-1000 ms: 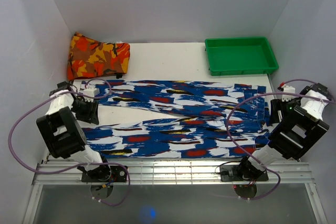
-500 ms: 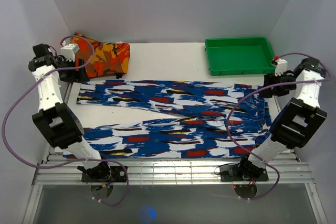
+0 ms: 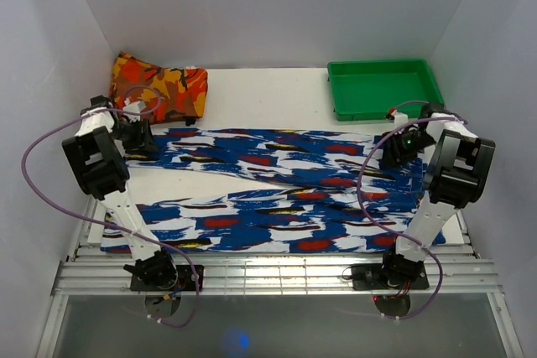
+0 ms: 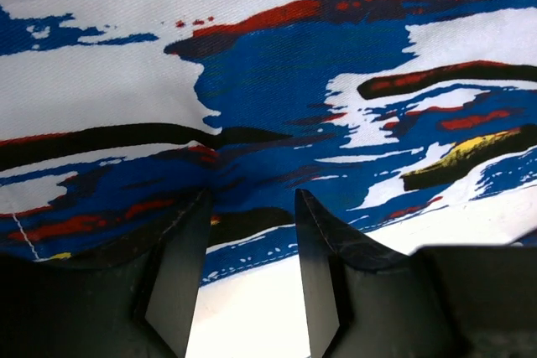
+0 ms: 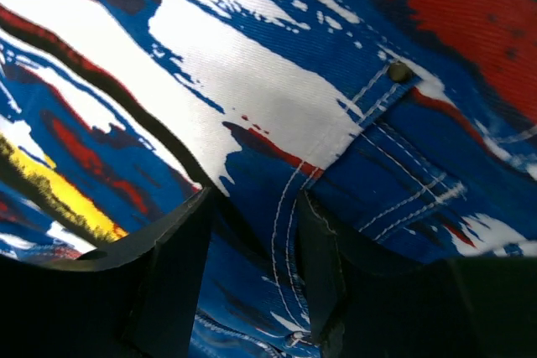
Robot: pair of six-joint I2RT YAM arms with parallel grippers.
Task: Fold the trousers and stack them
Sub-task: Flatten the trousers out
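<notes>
The trousers (image 3: 285, 182) lie spread flat across the table, legs to the left and waist to the right. My left gripper (image 3: 138, 136) is down on the hem end of the far leg. In the left wrist view its fingers (image 4: 250, 207) stand open at the long inner edge of the far leg, with white table below. My right gripper (image 3: 393, 150) rests on the far part of the waist. In the right wrist view it (image 5: 256, 207) is open, its tips pressed into the trousers (image 5: 268, 81) either side of a stitched pocket seam.
A folded orange, red and yellow cloth (image 3: 158, 90) lies at the back left, just behind the left gripper. A green tray (image 3: 382, 64) sits at the back right. White walls close in on three sides. Purple cables loop beside both arms.
Both arms came down from raised positions near the back corners. The left gripper dropped onto the far leg's hem end, and the right moved inward onto the waist.
</notes>
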